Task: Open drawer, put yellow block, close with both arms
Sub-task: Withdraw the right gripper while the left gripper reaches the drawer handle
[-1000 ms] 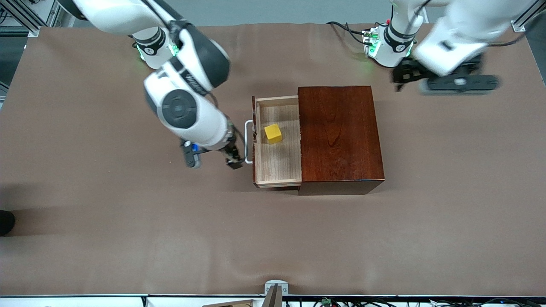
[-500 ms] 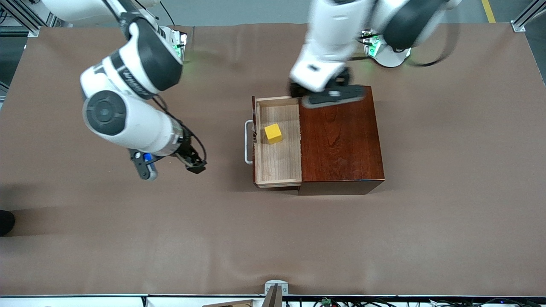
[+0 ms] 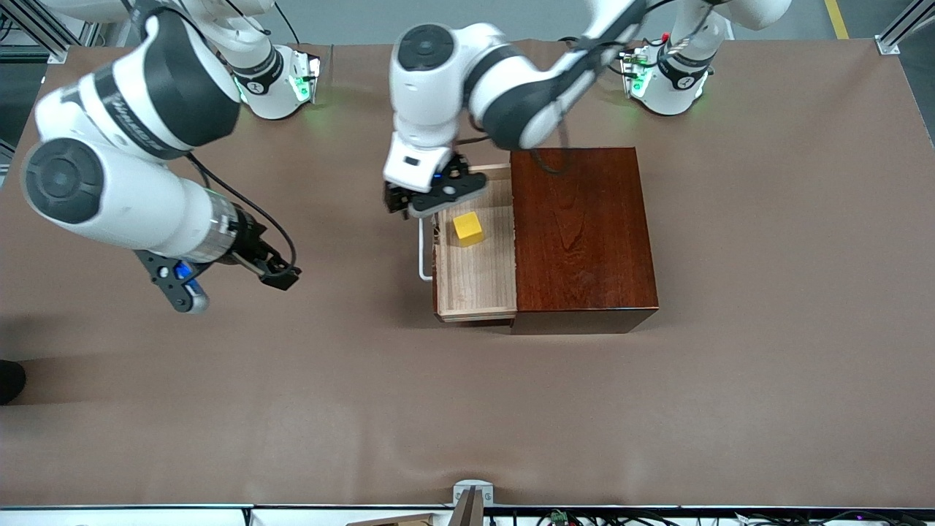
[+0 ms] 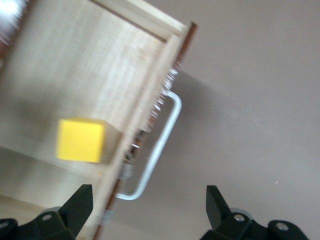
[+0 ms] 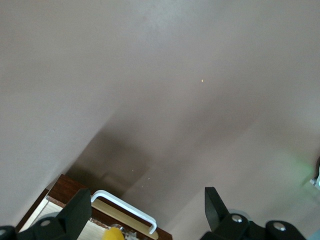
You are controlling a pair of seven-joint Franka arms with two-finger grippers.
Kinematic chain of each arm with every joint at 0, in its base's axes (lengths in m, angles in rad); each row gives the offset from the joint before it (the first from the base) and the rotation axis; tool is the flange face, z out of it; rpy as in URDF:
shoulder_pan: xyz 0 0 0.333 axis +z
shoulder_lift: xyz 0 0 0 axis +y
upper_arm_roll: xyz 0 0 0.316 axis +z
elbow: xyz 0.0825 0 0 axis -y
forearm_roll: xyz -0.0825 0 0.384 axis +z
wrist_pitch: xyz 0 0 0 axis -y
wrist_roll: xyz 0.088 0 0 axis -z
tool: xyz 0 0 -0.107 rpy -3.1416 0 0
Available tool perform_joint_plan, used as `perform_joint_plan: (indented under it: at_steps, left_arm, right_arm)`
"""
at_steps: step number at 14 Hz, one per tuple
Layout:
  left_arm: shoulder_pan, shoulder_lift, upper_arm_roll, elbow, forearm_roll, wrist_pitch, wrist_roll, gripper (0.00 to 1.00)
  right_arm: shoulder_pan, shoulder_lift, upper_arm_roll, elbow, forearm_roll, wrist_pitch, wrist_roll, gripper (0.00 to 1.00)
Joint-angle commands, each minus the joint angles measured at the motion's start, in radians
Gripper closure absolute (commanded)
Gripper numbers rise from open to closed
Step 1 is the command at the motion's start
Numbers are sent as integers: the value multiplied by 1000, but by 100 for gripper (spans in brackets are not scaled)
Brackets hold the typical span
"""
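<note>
The drawer (image 3: 476, 281) stands pulled out of the dark reddish-brown box (image 3: 581, 234), its white handle (image 3: 422, 257) toward the right arm's end of the table. The yellow block (image 3: 467, 228) lies in the drawer. My left gripper (image 3: 400, 202) hangs open and empty over the drawer's handle end. In the left wrist view, the left gripper (image 4: 148, 205) spans the drawer's front and handle (image 4: 160, 150), with the block (image 4: 81, 140) beside them. My right gripper (image 3: 280, 276) is open and empty, over bare table apart from the handle. In the right wrist view, the right gripper (image 5: 145, 212) faces the handle (image 5: 125, 207).
The brown table cover (image 3: 467, 409) is bare around the box. The arm bases (image 3: 274, 88) and cables (image 3: 584, 47) lie along the edge farthest from the front camera. A small metal fixture (image 3: 471, 497) sits at the nearest edge.
My left arm swung from over the box top to over the drawer's handle end. My right gripper drew away from the handle toward its own end of the table. Drawer and block stayed put.
</note>
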Motion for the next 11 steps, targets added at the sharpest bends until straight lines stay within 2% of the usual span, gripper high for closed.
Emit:
perform_joint_plan:
  at_steps: [1, 4, 8, 11]
  left_arm:
    - [-92, 97, 74, 87, 9, 115, -146, 0]
    - [-121, 166, 85, 89, 9, 257, -276, 0]
    - [-164, 238, 134, 90, 9, 391, -477, 0]
    - [-171, 266, 160, 89, 9, 414, -557, 0]
  right_arm:
    - [-48, -58, 11, -15, -8, -10, -120, 0]
    - [-72, -88, -5, -14, -21, -109, -305, 0]
    - [-26, -136, -136, 8, -14, -190, -595, 0]
    - [26, -176, -243, 8, -4, -210, -775, 0]
